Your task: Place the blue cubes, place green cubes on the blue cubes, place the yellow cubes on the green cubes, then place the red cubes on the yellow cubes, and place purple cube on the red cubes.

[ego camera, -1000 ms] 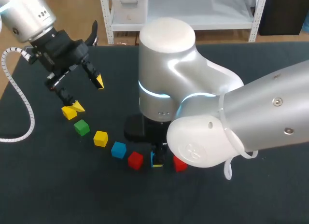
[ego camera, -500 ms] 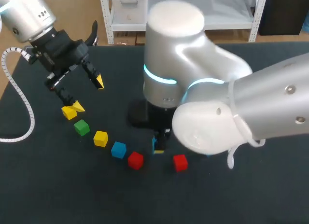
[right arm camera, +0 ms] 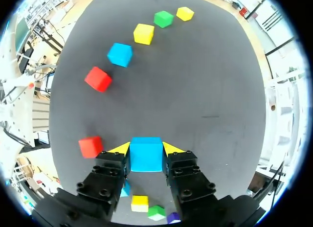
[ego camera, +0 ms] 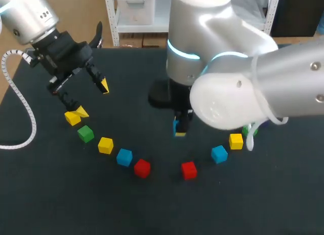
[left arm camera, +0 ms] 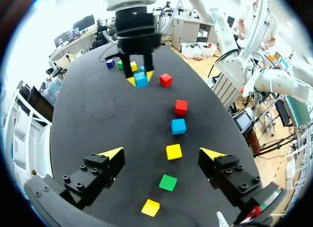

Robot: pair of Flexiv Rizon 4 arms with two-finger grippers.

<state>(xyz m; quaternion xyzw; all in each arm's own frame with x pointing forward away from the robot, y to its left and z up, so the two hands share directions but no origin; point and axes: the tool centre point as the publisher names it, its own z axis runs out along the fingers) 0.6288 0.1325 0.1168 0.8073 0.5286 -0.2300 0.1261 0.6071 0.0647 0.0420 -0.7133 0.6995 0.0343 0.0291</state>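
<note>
My right gripper (ego camera: 178,128) is shut on a blue cube (right arm camera: 145,153) and holds it above the middle of the table; it also shows in the left wrist view (left arm camera: 141,79). Below it an arc of cubes lies on the mat: yellow (ego camera: 72,118), green (ego camera: 85,133), yellow (ego camera: 105,145), blue (ego camera: 124,157), red (ego camera: 142,167), red (ego camera: 189,169), blue (ego camera: 219,154), yellow (ego camera: 236,141), and a green one (ego camera: 248,129) half hidden by my right arm. A purple cube (left arm camera: 110,63) lies at the arc's far right end. My left gripper (ego camera: 91,99) hangs open over the arc's left end.
The black mat (ego camera: 126,204) covers the whole table. My bulky right arm (ego camera: 233,93) reaches over the middle and right of the table and hides the mat beneath it. A white cable (ego camera: 23,108) hangs from my left arm along the left edge.
My right arm has moved back and up, away from the front of the table, with the blue cube in its fingers. Cubes on the right have come into view. The left arm stayed still.
</note>
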